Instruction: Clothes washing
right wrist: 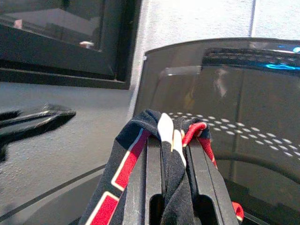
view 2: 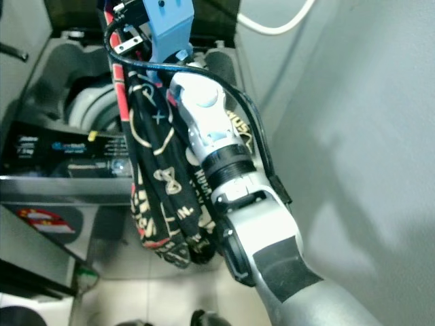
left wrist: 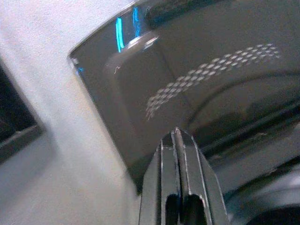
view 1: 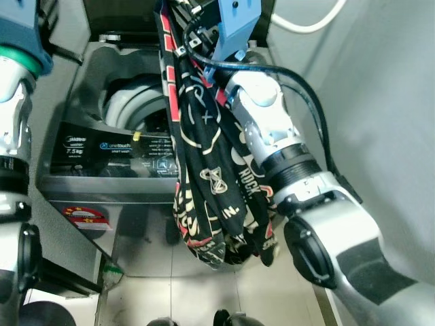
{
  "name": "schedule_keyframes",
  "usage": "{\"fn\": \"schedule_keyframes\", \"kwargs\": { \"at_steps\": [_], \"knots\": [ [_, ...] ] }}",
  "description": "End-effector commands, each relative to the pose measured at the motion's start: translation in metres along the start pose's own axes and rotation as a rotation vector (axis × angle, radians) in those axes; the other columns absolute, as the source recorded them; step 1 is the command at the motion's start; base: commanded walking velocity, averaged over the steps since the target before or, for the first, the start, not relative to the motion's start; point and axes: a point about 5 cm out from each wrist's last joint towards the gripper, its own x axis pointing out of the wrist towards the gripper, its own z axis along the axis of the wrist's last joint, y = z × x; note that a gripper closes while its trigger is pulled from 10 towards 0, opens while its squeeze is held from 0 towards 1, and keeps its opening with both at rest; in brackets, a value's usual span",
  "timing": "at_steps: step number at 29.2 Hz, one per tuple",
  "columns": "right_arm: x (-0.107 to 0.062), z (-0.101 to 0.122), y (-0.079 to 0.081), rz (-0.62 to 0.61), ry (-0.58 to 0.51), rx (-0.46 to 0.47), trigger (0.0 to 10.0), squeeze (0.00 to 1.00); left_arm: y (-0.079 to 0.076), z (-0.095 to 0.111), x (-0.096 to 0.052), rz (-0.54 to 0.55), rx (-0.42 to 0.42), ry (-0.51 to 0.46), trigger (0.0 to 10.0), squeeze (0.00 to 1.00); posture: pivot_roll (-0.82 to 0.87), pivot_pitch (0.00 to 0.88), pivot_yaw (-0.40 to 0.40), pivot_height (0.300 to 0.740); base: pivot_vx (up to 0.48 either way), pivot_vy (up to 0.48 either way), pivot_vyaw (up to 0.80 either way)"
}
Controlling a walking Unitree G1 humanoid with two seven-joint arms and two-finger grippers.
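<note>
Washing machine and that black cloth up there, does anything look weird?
Nothing broken or spilled. The black printed garment dangles from the right gripper, beneath the right arm above the open washing machine, not inside yet.

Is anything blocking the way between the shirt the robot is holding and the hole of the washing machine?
Nothing visible. The black printed garment hangs from the right gripper over the washer, whose drum opening is open behind it.

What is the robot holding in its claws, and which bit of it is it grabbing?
The right gripper is shut on a black printed garment, pinching a bunched fold at its top, so the rest hangs down over the washing machine. The left gripper is shut and holds nothing.
</note>
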Motion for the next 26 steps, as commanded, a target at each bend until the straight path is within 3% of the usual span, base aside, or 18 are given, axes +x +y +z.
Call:
{"fn": "schedule_keyframes", "kwargs": {
  "at_steps": [1,3,4,6,8,9,10,13,14,15,18,23,26],
  "knots": [
    [0.009,0.012,0.006,0.003,-0.07,0.049,10.0,0.0,-0.032,0.011,-0.01,-0.273,-0.055,-0.041,10.0,0.0,0.16,0.078,0.002,0.74,0.0,0.0,0.0],
    [0.009,0.012,0.006,0.003,-0.07,0.049,10.0,0.0,-0.032,0.011,-0.01,-0.273,-0.055,-0.041,10.0,0.0,0.16,0.078,0.002,0.74,0.0,0.0,0.0],
    [0.013,0.018,0.007,-0.002,-0.102,0.077,10.0,0.0,-0.05,0.017,-0.02,-0.419,-0.114,-0.051,10.0,0.0,0.16,0.078,0.002,0.74,0.0,0.0,0.0],
    [0.031,0.072,-0.003,-0.003,-0.306,0.193,10.0,0.0,-0.08,0.021,-0.031,-0.667,-0.26,-0.049,10.0,0.0,0.16,0.077,-0.001,0.74,0.0,0.0,0.0],
    [0.031,0.072,-0.003,-0.003,-0.306,0.193,10.0,0.0,-0.08,0.021,-0.031,-0.667,-0.26,-0.049,10.0,0.0,0.16,0.077,-0.001,0.74,0.0,0.0,0.0],
    [0.036,0.098,-0.009,0.009,-0.401,0.24,10.0,0.0,-0.087,0.022,-0.032,-0.731,-0.315,-0.045,10.0,0.0,0.16,0.077,-0.001,0.74,0.0,0.0,0.0],
    [0.036,0.127,-0.021,0.009,-0.504,0.262,10.0,0.0,-0.092,0.024,-0.031,-0.788,-0.349,-0.053,10.0,0.54,0.16,0.076,0.0,0.74,0.0,0.0,0.0],
    [0.036,0.127,-0.021,0.009,-0.504,0.262,10.0,0.0,-0.092,0.024,-0.031,-0.788,-0.349,-0.053,10.0,0.54,0.16,0.076,0.0,0.74,0.0,0.0,0.0],
    [0.034,0.147,-0.031,0.003,-0.571,0.254,10.0,0.0,-0.095,0.026,-0.03,-0.821,-0.396,-0.051,10.0,1.0,0.16,0.076,0.0,0.74,0.0,0.0,0.0],
    [0.029,0.161,-0.041,-0.009,-0.621,0.238,10.0,0.0,-0.099,0.028,-0.033,-0.872,-0.417,-0.049,10.0,1.0,0.14,0.076,0.013,0.74,0.0,0.0,0.0],
    [0.023,0.175,-0.051,-0.022,-0.672,0.219,10.0,0.0,-0.106,0.029,-0.04,-0.94,-0.439,-0.029,10.0,1.0,0.13,0.078,0.018,0.74,0.0,0.0,0.0],
    [0.021,0.181,-0.055,-0.001,-0.715,0.269,10.0,0.0,-0.118,0.033,-0.051,-1.039,-0.516,-0.01,10.0,1.0,0.13,0.078,0.022,0.74,0.0,0.0,0.0],
    [0.02,0.183,-0.055,0.017,-0.73,0.311,10.0,0.0,-0.121,0.032,-0.052,-1.072,-0.515,-0.003,10.0,1.0,0.13,0.079,0.022,0.74,0.0,0.0,0.0]
  ]
}}
